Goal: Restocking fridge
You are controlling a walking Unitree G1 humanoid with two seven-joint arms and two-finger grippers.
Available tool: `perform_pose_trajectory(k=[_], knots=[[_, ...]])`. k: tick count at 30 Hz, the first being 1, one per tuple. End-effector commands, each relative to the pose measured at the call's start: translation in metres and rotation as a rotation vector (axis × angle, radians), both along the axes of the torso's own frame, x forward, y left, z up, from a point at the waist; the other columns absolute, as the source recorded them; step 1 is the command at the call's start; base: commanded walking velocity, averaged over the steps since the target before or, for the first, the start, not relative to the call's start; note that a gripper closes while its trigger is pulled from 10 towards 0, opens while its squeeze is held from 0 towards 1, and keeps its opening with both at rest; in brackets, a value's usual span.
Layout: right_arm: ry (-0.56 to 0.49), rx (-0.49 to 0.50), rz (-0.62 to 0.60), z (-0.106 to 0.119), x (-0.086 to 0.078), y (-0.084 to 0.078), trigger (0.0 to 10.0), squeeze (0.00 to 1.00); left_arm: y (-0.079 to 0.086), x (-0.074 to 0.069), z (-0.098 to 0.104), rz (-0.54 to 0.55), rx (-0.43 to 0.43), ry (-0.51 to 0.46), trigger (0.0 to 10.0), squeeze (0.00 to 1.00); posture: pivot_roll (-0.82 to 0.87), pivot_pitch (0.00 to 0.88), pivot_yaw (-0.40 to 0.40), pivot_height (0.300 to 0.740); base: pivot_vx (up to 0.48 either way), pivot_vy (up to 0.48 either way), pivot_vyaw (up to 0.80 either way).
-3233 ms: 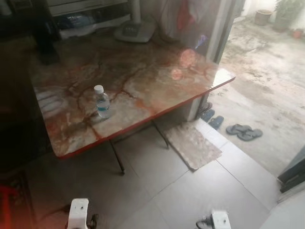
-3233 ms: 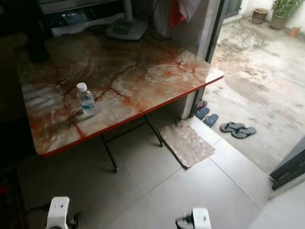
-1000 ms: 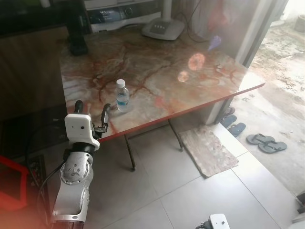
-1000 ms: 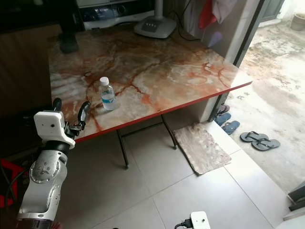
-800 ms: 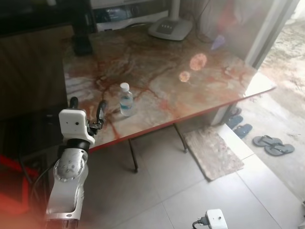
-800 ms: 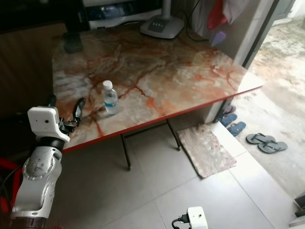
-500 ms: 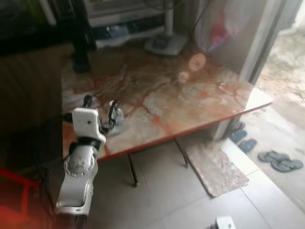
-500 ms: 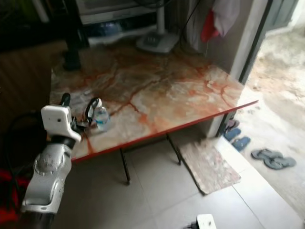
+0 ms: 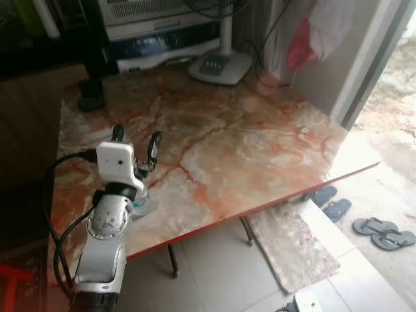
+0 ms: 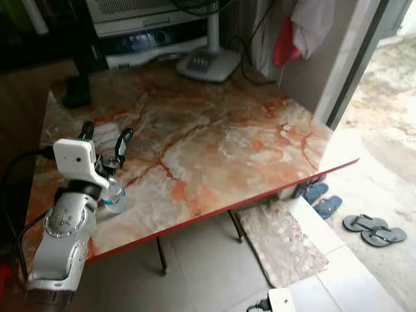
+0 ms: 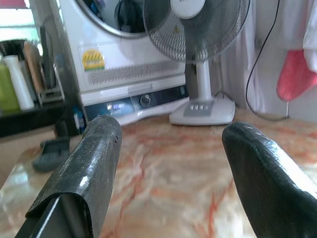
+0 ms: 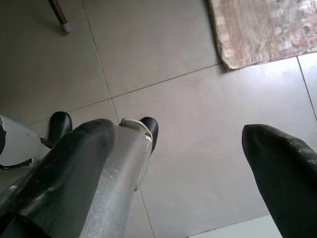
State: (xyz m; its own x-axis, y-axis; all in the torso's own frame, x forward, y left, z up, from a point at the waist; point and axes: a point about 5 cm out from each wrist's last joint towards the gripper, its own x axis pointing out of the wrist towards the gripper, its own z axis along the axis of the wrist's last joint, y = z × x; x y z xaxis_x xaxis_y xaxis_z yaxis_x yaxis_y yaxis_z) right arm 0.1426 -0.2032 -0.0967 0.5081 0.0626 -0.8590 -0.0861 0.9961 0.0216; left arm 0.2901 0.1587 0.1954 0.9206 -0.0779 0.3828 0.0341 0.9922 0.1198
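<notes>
A small clear water bottle (image 10: pixel 115 195) stands near the front left of the red-veined marble table (image 9: pixel 260 143), with its top hidden behind my left wrist. My left gripper (image 9: pixel 136 134) hovers open just above and behind the bottle, with nothing between its fingers. In the left wrist view the two black fingers (image 11: pixel 94 158) stand wide apart and look across the tabletop toward the fan. My right gripper (image 12: pixel 178 134) hangs open over the tiled floor.
A standing fan's base (image 9: pixel 220 65) and a white appliance (image 9: pixel 156 39) sit at the table's back. A dark object (image 9: pixel 91 101) stands at the back left corner. A doormat (image 9: pixel 292 250), blue slippers (image 9: pixel 328 201) and sandals (image 9: pixel 383 234) lie by the open doorway on the right.
My left arm has risen from below the table's edge to over the bottle, gripper still open. The camera has moved closer to the table. The bottle has not moved.
</notes>
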Motion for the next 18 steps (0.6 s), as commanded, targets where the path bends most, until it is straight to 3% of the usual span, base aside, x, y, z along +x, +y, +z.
perform_pose_trajectory(k=[1,10,13,18], knots=[[-0.003,0.029,0.012,-0.001,0.001,0.012,10.0,0.00,0.003,-0.003,0.005,-0.003,0.018,-0.018,10.0,0.00,0.03,0.073,0.005,0.740,0.000,0.000,0.00],[-0.004,0.030,0.013,-0.001,0.001,0.013,10.0,0.00,-0.011,-0.005,0.016,-0.057,0.090,-0.012,10.0,0.00,0.04,0.082,0.003,0.740,0.000,0.000,0.00],[-0.004,0.031,0.011,-0.001,0.002,0.013,10.0,0.00,-0.014,-0.005,0.037,-0.045,0.096,-0.027,10.0,0.00,0.05,0.084,0.004,0.740,0.000,0.000,0.00],[0.002,0.030,0.022,-0.001,0.002,0.014,10.0,0.00,-0.027,0.000,0.069,-0.145,0.148,0.013,10.0,0.00,0.07,0.082,0.005,0.740,0.000,0.000,0.00]])
